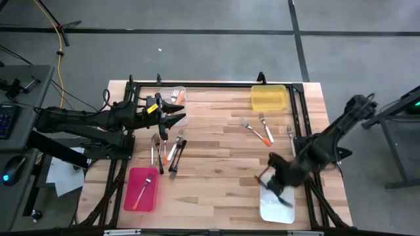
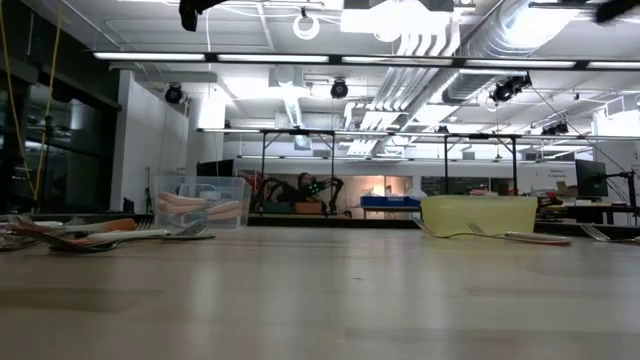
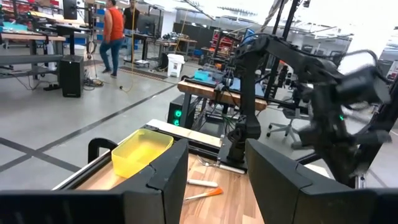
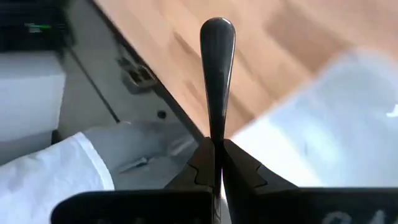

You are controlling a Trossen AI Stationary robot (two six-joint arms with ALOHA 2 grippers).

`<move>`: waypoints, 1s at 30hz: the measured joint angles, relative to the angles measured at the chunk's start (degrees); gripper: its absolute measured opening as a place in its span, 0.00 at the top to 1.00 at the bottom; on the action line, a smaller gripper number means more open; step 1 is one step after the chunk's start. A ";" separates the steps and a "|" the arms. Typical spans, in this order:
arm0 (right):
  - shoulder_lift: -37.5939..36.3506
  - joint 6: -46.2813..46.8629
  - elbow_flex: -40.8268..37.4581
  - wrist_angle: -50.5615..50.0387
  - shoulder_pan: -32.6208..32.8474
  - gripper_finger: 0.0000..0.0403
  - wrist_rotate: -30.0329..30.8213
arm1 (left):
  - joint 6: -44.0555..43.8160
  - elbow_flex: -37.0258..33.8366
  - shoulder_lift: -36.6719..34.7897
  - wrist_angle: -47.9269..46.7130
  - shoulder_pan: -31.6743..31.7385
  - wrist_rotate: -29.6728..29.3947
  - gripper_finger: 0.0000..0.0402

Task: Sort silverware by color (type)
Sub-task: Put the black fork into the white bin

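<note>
A: So, where is the right gripper [image 1: 283,190]?

B: Lower right of the high view, over the upper end of the white bin [image 1: 276,208]. Its fingers are pressed together on the handle of a dark utensil [image 4: 217,68]; in the right wrist view the handle stands straight up out of the closed fingertips, with the wooden table [image 1: 216,164] and the pale bin behind it.

A: And the left gripper [image 1: 178,120]?

B: Upper left of the high view, over the clear bin [image 1: 172,96]. Its fingers [image 3: 163,177] stand partly apart with nothing between them; the left wrist view looks through the gap at the yellow bin [image 3: 140,151] and three loose pieces on the wood.

A: Where is the rest of the silverware?

B: A loose bunch of dark and white-handled pieces [image 1: 168,149] lies left of centre, below the left gripper. An orange-handled fork [image 1: 264,128] and a white-handled fork [image 1: 250,129] lie side by side right of centre, below the yellow bin, and another fork [image 1: 291,138] lies nearer the right edge. One piece [image 1: 142,193] rests in the red bin [image 1: 142,189] at lower left. The clear bin holds orange-handled pieces [image 2: 196,207].
</note>
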 joint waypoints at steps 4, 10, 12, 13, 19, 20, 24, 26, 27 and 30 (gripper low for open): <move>6.36 11.58 -0.02 2.90 5.34 1.00 -2.34 | -0.01 0.00 0.00 0.00 -0.01 0.00 0.62; 12.30 21.19 -0.02 0.55 8.51 1.00 -4.80 | 0.00 0.00 0.00 0.00 -0.01 -0.57 0.62; 12.76 23.46 -0.02 -1.69 8.68 1.00 -3.64 | 0.00 0.00 0.00 0.00 -0.02 -0.87 0.62; 12.77 24.71 -0.02 -2.99 8.67 1.00 -2.83 | 0.00 0.00 0.01 0.00 -0.01 -0.91 0.62; 13.05 27.35 -0.02 -10.93 8.29 1.00 -1.13 | -0.11 0.00 0.01 0.02 0.00 -0.96 0.62; 13.24 27.46 -0.02 -11.66 8.17 1.00 -1.09 | -0.11 0.00 0.00 0.02 0.00 -0.96 0.62; 13.82 26.89 -0.02 -11.81 7.44 1.00 -0.08 | -0.11 0.00 0.00 0.02 -0.01 -0.96 0.62; 14.48 26.85 -0.02 -11.80 7.00 1.00 0.22 | -0.09 0.00 0.00 0.04 -0.01 -0.96 0.62; 14.94 26.79 -0.02 -11.65 6.86 1.00 0.52 | -0.11 0.00 0.00 0.03 -0.01 -0.96 0.62; 17.03 26.77 -0.02 -10.60 6.68 1.00 0.95 | -1.30 0.00 0.00 0.04 -0.02 -0.96 0.62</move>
